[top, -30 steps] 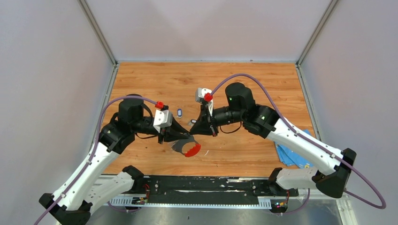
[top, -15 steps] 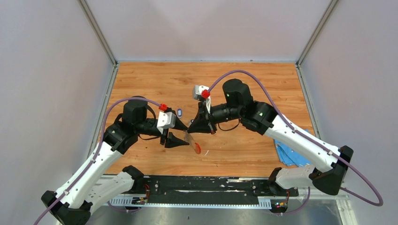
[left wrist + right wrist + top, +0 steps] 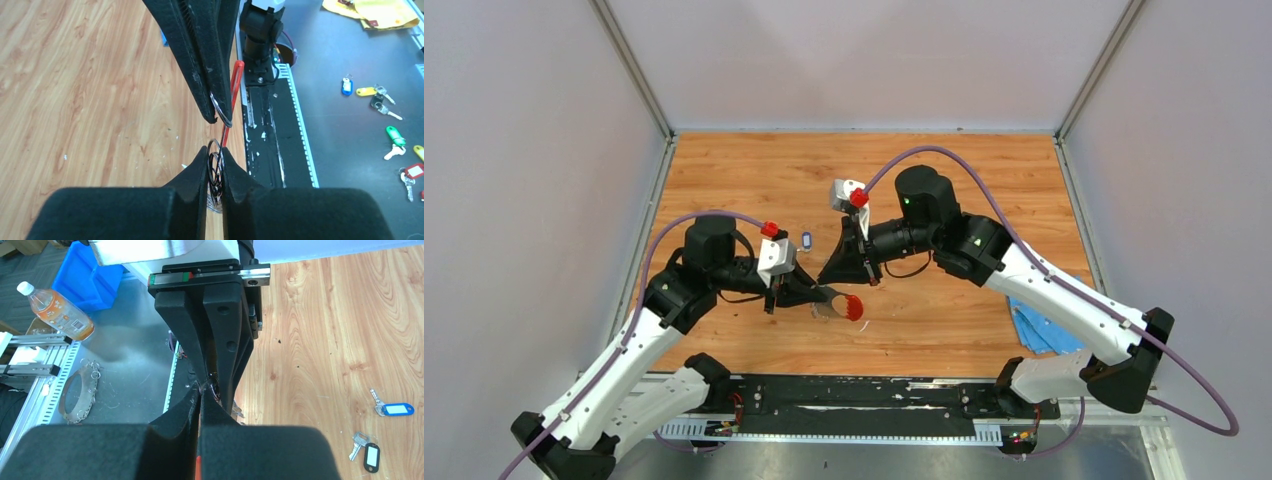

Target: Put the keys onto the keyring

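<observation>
Over the wood table point(image 3: 984, 180), the left gripper point(image 3: 215, 152) and right gripper point(image 3: 200, 389) are both clamping the keyring's point(image 3: 852, 306) wire rings. The keys point(image 3: 397, 409) are lying beyond it. Uneven pulling is risking a ring slipping free.

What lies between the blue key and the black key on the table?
Only bare table wood lies between the blue key and the black key; the right wrist view shows it.

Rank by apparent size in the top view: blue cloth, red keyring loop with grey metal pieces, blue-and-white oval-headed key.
1. blue cloth, though only partly visible.
2. red keyring loop with grey metal pieces; it looks raised, so nearness may flatter it.
3. blue-and-white oval-headed key, clearly smallest.
</observation>
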Controlling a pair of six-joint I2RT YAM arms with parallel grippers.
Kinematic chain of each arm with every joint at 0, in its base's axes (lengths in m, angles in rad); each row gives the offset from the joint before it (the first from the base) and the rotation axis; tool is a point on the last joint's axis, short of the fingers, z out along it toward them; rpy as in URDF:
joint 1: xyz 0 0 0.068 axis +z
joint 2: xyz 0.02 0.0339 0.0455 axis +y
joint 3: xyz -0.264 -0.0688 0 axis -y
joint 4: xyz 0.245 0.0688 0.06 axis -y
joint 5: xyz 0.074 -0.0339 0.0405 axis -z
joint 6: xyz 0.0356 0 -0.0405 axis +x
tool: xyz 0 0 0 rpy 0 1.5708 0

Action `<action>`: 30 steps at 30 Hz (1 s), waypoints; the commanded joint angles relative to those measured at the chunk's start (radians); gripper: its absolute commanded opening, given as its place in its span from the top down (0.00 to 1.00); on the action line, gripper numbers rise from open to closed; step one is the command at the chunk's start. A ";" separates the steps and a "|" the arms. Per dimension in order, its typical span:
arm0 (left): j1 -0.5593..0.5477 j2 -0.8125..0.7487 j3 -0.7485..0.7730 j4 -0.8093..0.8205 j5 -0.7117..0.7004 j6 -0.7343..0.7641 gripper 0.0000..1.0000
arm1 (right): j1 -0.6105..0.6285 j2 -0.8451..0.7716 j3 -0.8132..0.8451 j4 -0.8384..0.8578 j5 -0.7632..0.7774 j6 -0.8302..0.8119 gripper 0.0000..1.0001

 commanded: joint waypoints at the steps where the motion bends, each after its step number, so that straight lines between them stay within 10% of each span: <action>1: -0.004 -0.034 -0.004 0.006 0.003 -0.039 0.98 | 0.013 -0.015 0.006 0.026 0.028 0.015 1.00; 10: -0.004 -0.077 0.005 0.002 -0.041 -0.071 1.00 | 0.013 -0.005 0.007 0.008 0.125 0.024 0.96; 21: -0.004 -0.135 0.010 -0.063 -0.126 0.165 1.00 | 0.011 -0.078 -0.029 -0.012 0.067 0.014 0.35; 30: -0.004 -0.127 0.027 -0.070 -0.170 0.187 1.00 | 0.009 -0.093 -0.045 -0.059 0.026 -0.014 0.18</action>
